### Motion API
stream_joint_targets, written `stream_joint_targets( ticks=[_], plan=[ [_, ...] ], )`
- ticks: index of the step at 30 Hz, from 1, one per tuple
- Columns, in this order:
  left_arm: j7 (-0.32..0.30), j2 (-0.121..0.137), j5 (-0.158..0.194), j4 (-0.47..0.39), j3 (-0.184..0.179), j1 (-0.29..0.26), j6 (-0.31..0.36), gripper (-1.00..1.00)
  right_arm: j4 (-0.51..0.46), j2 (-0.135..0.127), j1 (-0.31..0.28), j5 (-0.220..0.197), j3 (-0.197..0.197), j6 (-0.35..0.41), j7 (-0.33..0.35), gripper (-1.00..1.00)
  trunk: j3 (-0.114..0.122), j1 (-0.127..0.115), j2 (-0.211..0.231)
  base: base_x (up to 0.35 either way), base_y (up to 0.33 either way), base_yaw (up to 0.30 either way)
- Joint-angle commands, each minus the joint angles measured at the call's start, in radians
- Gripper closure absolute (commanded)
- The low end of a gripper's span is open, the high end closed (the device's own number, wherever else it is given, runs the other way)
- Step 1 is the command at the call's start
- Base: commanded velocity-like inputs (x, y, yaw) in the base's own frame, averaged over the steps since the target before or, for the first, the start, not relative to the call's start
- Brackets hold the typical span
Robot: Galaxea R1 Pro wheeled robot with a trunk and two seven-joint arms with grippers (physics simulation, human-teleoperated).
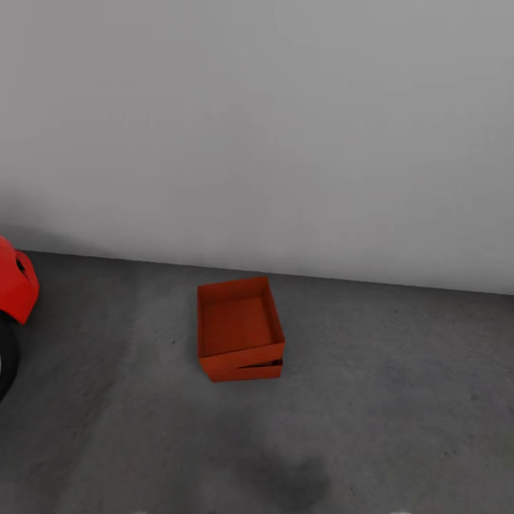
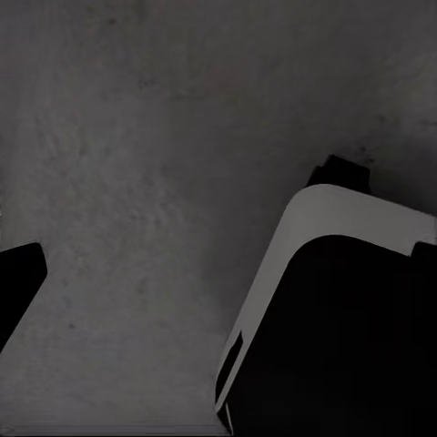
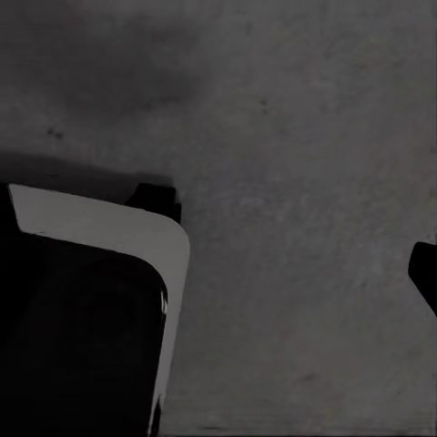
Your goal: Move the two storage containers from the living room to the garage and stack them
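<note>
- Dark grey floor (image 1: 371, 428) lies nearest the head camera, with a soft dark shadow across it toward the near edge of the picture.
- Beyond that shadow sit the two storage containers (image 1: 239, 330), orange-red and open-topped, one on top of the other on the garage floor, a little way out from the foot of the white wall (image 1: 285, 128).
- The upper container (image 1: 235, 320) is turned slightly against the lower container (image 1: 258, 372), so a thin dark gap shows between them at the near right corner (a skewed stack, though it appears to sit steady).
- Judged from this, the task looks essentially finished: both bins are in the garage, one on the floor, the other on it. At most a squaring-up of the top bin would be left, and nothing suggests it is needed.
- Well off to the left, at the picture's edge, are the red car (image 1: 16, 285) and its black tyre (image 1: 7, 360), clear of the stack.
- Both wrist cameras look down on bare floor and on a pale-edged black part of the robot's own body (image 2: 346, 328) (image 3: 82, 319).
- Left end effector: a dark tip (image 2: 18, 282) shows at the frame's edge, but I cannot tell whether it is spread or closed.
- Right end effector: likewise just a dark tip (image 3: 424, 273), state not readable; neither arm appears near the bins.
</note>
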Motion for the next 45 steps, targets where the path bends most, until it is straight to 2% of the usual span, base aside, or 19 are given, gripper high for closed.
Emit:
stream_joint_targets(
  ticks=[1, 6, 11, 27, 31, 36, 45],
  plan=[
    [0.002, 0.0, 0.009, 0.0, -0.009, 0.004, -0.002, -1.0, 0.003, 0.001, 0.002, -0.009, 0.009, 0.009, 0.009, -1.0, -0.001, 0.0, -0.001, 0.0, 0.0, 0.0],
    [0.001, -0.004, 0.008, -0.001, -0.009, 0.031, 0.002, -1.0, 0.003, 0.01, 0.054, -0.01, 0.008, 0.08, 0.044, -1.0, -0.001, 0.0, -0.001, 0.0, 0.0, 0.0],
    [0.002, -0.024, 0.007, -0.001, -0.009, 0.076, -0.002, -1.0, 0.003, 0.018, 0.123, -0.016, 0.007, 0.092, 0.052, -1.0, -0.001, 0.0, -0.001, 0.0, 0.0, 0.0],
    [0.004, -0.024, 0.007, -0.001, -0.009, 0.105, -0.009, -1.0, 0.004, 0.019, 0.13, -0.019, 0.005, 0.095, 0.054, -1.0, -0.001, 0.0, -0.001, 0.0, 0.0, 0.0],
    [0.004, -0.022, -0.004, -0.005, -0.009, 0.109, -0.012, -1.0, 0.004, 0.019, 0.131, -0.013, 0.005, 0.095, 0.047, -1.0, 0.0, 0.0, -0.001, 0.0, 0.0, 0.0],
    [0.004, -0.023, -0.004, -0.006, -0.009, 0.11, -0.013, -1.0, 0.004, 0.019, 0.159, -0.01, 0.005, 0.093, 0.044, -1.0, 0.006, 0.0, -0.001, 0.0, 0.0, 0.0],
    [0.004, -0.022, -0.008, -0.006, -0.01, 0.11, -0.013, -1.0, 0.004, 0.02, 0.165, -0.01, 0.005, 0.093, 0.043, -1.0, 0.02, 0.0, -0.001, 0.0, 0.0, 0.0]
  ],
)
